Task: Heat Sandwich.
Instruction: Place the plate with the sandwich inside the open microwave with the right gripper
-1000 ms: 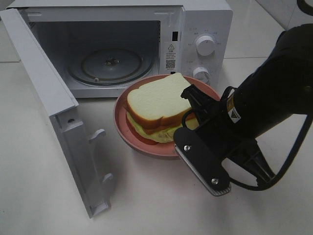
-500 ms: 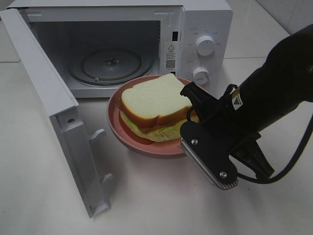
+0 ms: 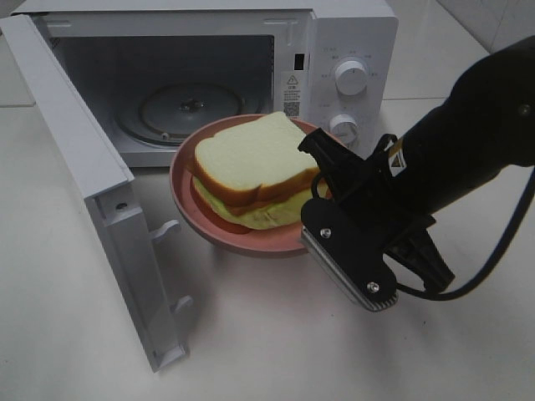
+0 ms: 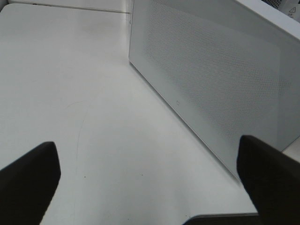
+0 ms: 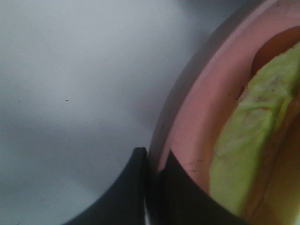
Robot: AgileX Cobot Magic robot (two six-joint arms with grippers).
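Right gripper [image 5: 153, 158], jaws clamped on the plate [image 3: 179, 185] rim, has moved the sandwich [image 3: 247, 159] toward 10 o'clock, nearer the microwave [image 3: 351, 42]; left gripper [image 4: 147, 187] jaws open.

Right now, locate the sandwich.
The sandwich lies mid-frame in the exterior high view, on the pink plate before the open microwave, beside the right hand.

White tabletop [image 3: 276, 342], smooth, faint seams. White microwave [image 3: 351, 42] stands on it at the far side, door [image 3: 84, 184] swung open over the top. Pink plate [image 3: 251, 241] just before the microwave; contact with the top unclear
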